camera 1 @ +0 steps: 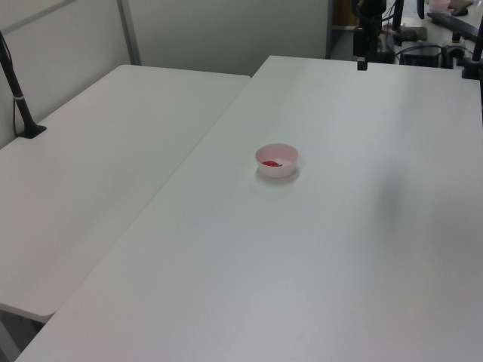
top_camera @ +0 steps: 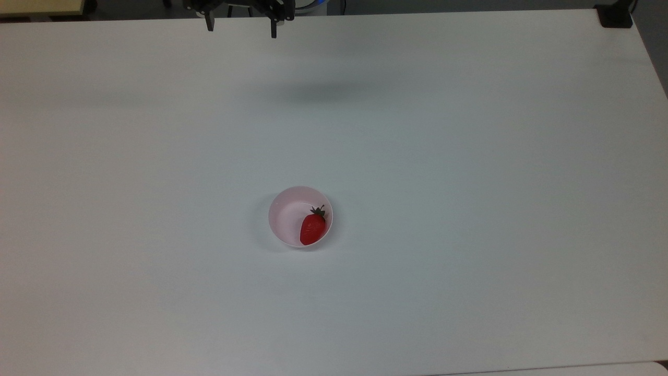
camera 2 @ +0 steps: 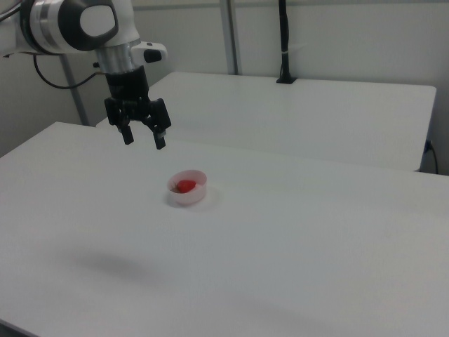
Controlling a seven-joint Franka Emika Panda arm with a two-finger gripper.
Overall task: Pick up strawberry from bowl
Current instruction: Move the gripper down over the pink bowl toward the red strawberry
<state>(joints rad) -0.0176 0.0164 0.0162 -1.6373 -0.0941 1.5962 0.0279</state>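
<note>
A small pale pink bowl (top_camera: 300, 216) stands near the middle of the white table (top_camera: 469, 209). Inside it lies a bright red strawberry (top_camera: 313, 228) with a dark green cap, against the wall toward the top view's right. The bowl (camera 1: 277, 160) and strawberry (camera 1: 271, 163) also appear in the left view, and the bowl (camera 2: 188, 187) with the strawberry (camera 2: 185, 185) in the right view. My gripper (camera 2: 144, 138) hangs open and empty high above the table, well away from the bowl. In the top view the gripper (top_camera: 241, 28) is at the upper edge.
A second white table (camera 1: 98, 173) adjoins on the left view's left, with a black clamped pole (camera 1: 19, 94) on it. A black clamp (top_camera: 615, 15) sits at the top view's upper right corner. Cluttered equipment (camera 1: 423, 45) lies beyond the far edge.
</note>
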